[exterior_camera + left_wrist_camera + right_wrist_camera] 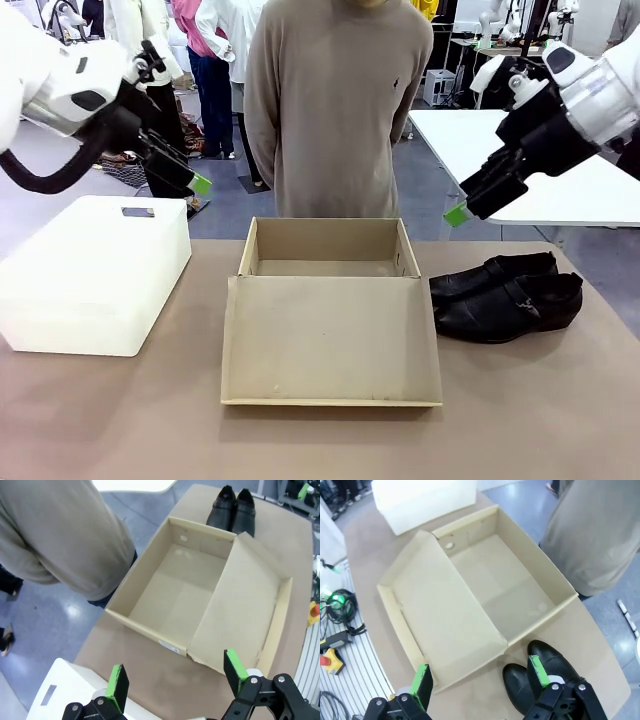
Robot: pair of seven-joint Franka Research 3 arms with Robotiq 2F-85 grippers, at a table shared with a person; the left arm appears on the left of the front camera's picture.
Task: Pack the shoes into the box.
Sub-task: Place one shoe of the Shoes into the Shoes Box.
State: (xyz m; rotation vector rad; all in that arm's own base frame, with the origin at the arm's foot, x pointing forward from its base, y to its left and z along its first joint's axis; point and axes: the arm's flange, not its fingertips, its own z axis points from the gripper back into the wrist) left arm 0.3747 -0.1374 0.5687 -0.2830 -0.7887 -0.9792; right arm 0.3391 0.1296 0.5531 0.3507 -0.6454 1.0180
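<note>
Two black leather shoes (505,295) lie side by side, touching each other, on the table (120,430) just beside the box's right side, their pointed toes aimed at it. Each is glossy and low-heeled; the nearer one shows a small strap with a metal fitting across the top.

One box (325,243) of tan cardboard stands at the middle of the table, rectangular, with straight low walls and its plain cardboard floor showing. Its one lid flap (330,345), attached along the near wall, slopes down from its top toward the robot, with shallow raised edges.

Two grippers hang above the table, both spread wide and holding nothing. The left gripper (176,674) hovers to the left of the cardboard box, its green pads well apart and touching nothing. The right gripper (480,675) hovers above the shoes and the lid's right edge, jaws likewise fully released, clear of the leather.

One white plastic box (95,270), smooth with rounded corners, sits at the table's left, apart from the cardboard one. The tabletop is a matte brown-grey sheet. One person (335,110) in a beige knit sweater stands at the far side, right behind the box.
</note>
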